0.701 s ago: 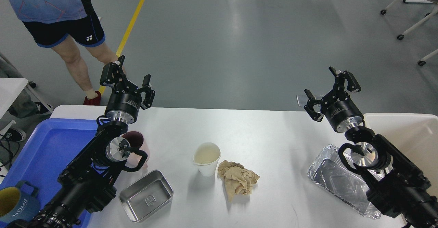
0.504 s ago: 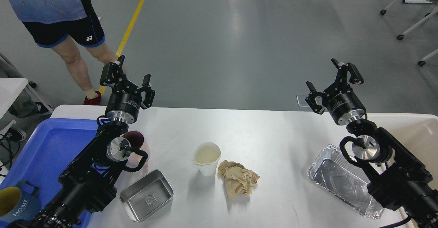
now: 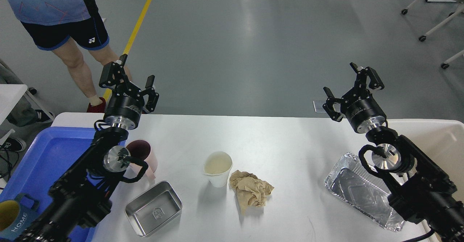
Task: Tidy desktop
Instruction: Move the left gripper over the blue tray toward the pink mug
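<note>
- White and matte, the desktop (image 3: 275,140) spreads below me from the blue tray (image 3: 47,151) at my left to the beige bin (image 3: 440,136) at my right.
- My left gripper (image 3: 127,83) has drifted a little to the left since a moment ago; its fingers are spread apart with nothing between them, raised over the table's far left corner.
- My right gripper (image 3: 353,86) has risen since the earliest frame; it is likewise splayed wide and empty, above the far edge.
- The pink mug (image 3: 143,155) shows more fully than before beside my left arm; its inside looks dark.
- The paper cup (image 3: 218,168) stands upright, with a pale inside.
- A crumpled brown paper (image 3: 251,190) lies just beside the cup.
- The steel box (image 3: 153,208) holds nothing that I can see.
- The foil tray (image 3: 359,193) is partly hidden under my right arm.
- A blue-and-yellow mug (image 3: 12,220) sits in the blue tray's near corner.
</note>
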`<move>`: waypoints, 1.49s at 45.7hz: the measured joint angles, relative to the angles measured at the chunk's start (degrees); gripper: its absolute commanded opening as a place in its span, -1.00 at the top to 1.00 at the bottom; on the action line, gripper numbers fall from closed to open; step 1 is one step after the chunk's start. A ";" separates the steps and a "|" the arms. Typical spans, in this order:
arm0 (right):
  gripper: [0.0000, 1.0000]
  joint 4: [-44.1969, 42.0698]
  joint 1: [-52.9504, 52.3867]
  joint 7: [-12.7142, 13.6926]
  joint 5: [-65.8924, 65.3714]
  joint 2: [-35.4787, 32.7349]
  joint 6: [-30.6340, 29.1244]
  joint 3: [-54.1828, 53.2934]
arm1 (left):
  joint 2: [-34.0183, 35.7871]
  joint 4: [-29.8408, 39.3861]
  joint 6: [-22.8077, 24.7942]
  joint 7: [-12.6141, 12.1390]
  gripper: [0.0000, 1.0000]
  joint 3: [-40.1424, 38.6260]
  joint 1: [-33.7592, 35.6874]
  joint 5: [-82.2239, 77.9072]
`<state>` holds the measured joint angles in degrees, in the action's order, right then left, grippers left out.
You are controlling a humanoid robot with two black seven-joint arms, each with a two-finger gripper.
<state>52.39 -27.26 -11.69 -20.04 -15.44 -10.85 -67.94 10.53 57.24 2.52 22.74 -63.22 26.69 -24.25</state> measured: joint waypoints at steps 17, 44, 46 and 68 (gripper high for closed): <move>-1.00 -0.15 0.52 0.03 -0.09 0.37 0.04 0.01 | 32.86 19.94 -0.89 -12.35 -0.93 7.82 -9.76 4.24; -1.00 -0.08 1.65 0.00 -0.09 0.83 -0.23 0.00 | 84.91 39.26 11.48 -16.94 -0.93 30.92 -9.35 3.41; -1.00 -0.03 1.72 0.00 -0.09 1.10 -0.23 0.00 | 86.58 39.28 12.20 -16.94 -0.93 31.00 -9.90 2.62; -1.00 0.55 3.53 0.00 0.01 1.24 -0.19 -0.10 | 79.59 37.44 13.22 -19.97 -0.92 30.86 -10.94 -6.19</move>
<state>52.94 -23.73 -11.70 -20.03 -14.20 -11.04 -68.04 90.12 94.67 15.73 2.78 -32.36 15.75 -30.44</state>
